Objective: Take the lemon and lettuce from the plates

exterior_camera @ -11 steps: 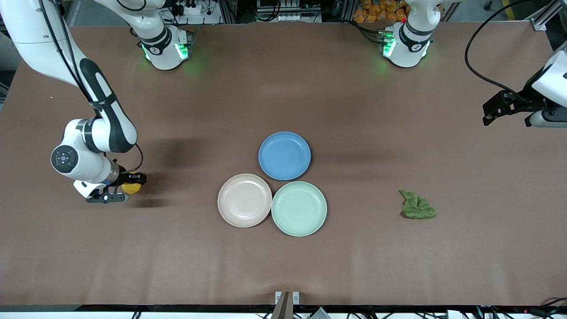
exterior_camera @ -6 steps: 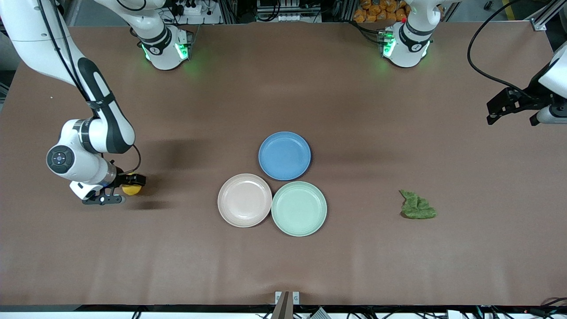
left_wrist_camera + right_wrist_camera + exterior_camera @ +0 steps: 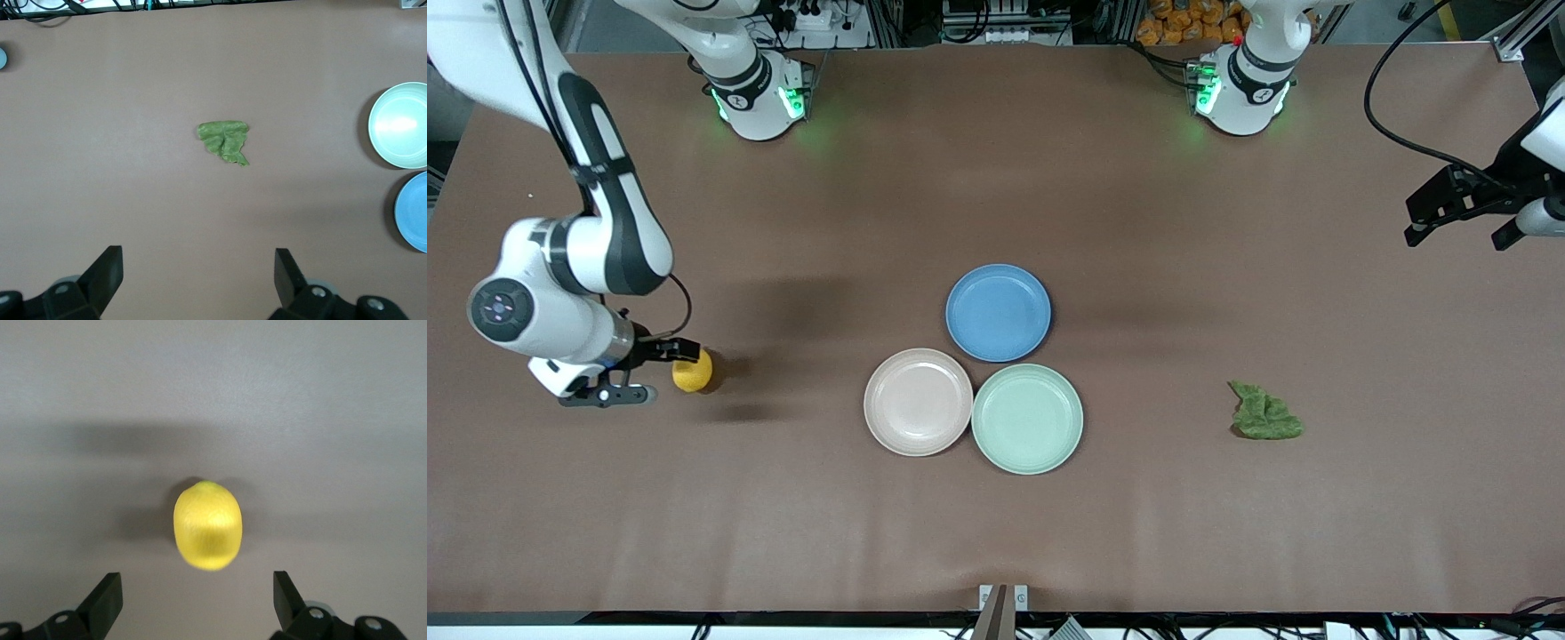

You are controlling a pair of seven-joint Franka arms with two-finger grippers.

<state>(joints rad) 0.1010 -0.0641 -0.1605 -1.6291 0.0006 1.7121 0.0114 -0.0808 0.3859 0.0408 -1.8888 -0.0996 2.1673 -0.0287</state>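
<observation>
The lemon [image 3: 692,372] lies on the bare table toward the right arm's end, off the plates. My right gripper [image 3: 649,374] is open and empty, its fingertips just short of the lemon. In the right wrist view the lemon [image 3: 207,525] lies a little ahead of the open gripper [image 3: 197,587]. The lettuce [image 3: 1264,416] lies on the table toward the left arm's end. My left gripper [image 3: 1456,233] is open and empty, up in the air by that end's table edge. In the left wrist view the lettuce [image 3: 224,140] is well ahead of the open gripper [image 3: 199,261]. The pink plate [image 3: 918,402] and the mint plate [image 3: 1027,418] are empty.
A blue plate [image 3: 998,312], also empty, touches the other two and lies farther from the front camera. The mint plate [image 3: 400,125] and the blue plate [image 3: 413,212] show at the edge of the left wrist view. The arm bases [image 3: 758,98] stand along the back edge.
My right gripper has drawn back from the lemon, which was between its fingers and now lies free on the table. My left gripper has moved slightly toward its table edge.
</observation>
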